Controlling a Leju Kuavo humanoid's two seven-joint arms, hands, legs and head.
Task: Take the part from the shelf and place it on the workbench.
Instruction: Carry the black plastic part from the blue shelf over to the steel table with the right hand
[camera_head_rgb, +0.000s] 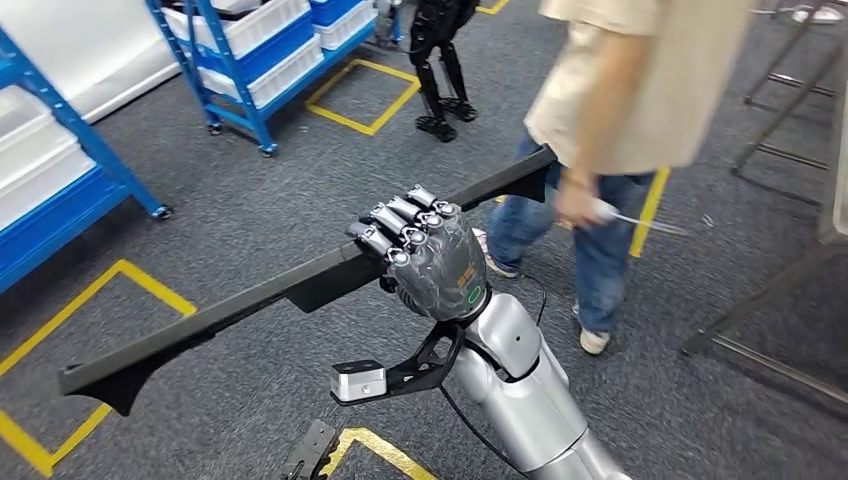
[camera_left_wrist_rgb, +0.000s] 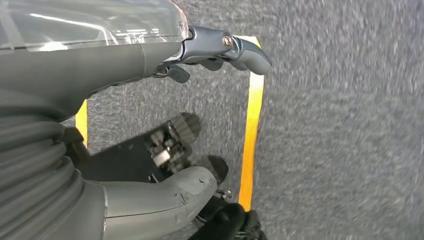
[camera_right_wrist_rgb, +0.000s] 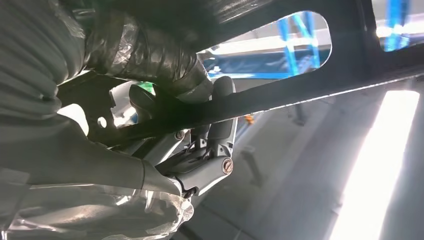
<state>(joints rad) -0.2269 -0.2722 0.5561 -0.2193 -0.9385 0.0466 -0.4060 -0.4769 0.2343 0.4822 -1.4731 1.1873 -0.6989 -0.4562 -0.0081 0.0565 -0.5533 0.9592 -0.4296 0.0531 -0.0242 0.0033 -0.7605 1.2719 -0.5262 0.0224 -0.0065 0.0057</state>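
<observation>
One long black part (camera_head_rgb: 300, 285) is carried level across the robot's front, right hand (camera_head_rgb: 425, 262) wrapped around its middle, fingers (camera_head_rgb: 398, 228) clenched over the top; judged a balance grip, so neither end sags while walking. Only the edge and legs of a bench in sight, off to the right, so placing looks some way off. Beyond the part: grey carpet floor (camera_head_rgb: 250, 200) with yellow tape lines (camera_head_rgb: 362, 95), blue shelf racks (camera_head_rgb: 250, 50) holding white bins, a person (camera_head_rgb: 610, 130) standing just past its far end. Left hand (camera_left_wrist_rgb: 150, 120) hangs over the floor, fingers loosely apart, holding nothing.
</observation>
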